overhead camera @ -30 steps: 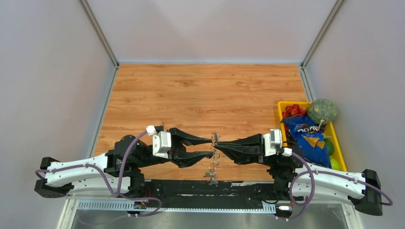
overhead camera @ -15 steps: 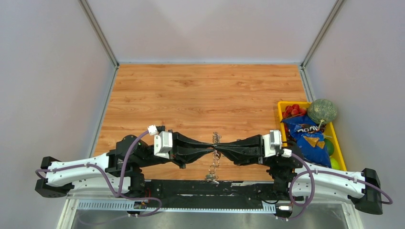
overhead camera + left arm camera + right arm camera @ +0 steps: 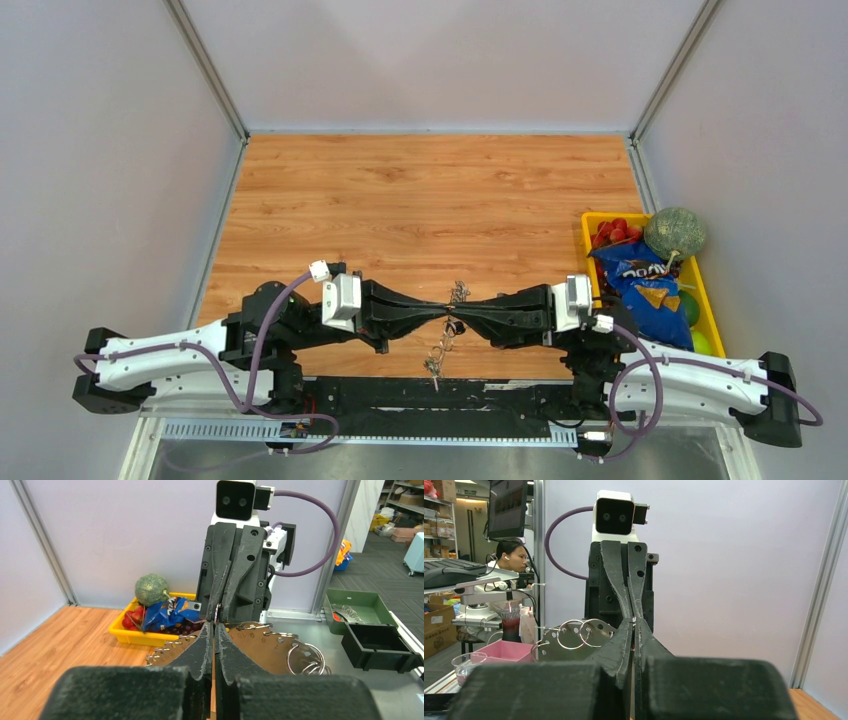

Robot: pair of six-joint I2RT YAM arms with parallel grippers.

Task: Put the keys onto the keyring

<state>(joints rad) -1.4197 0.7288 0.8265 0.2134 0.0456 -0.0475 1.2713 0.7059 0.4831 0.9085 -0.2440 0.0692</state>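
The keyring hangs in the air between my two arms near the table's front edge. From above it looks like a thin silvery strip. In the left wrist view the keyring is a silvery plate with numbered holes and wire rings at its right end. My left gripper and right gripper meet tip to tip on it, both shut. The right gripper pinches a bit of silver wire. The right wrist view shows two rings left of my shut fingers. The keys are hidden from view.
A yellow tray at the right table edge holds a blue snack bag, a green melon and red fruit. A black rail runs along the near edge. A green bin stands off the table.
My left gripper has gone from partly open to shut on the keyring, opposite the right gripper's tips. The hanging keyring has tilted, its lower end swinging left.
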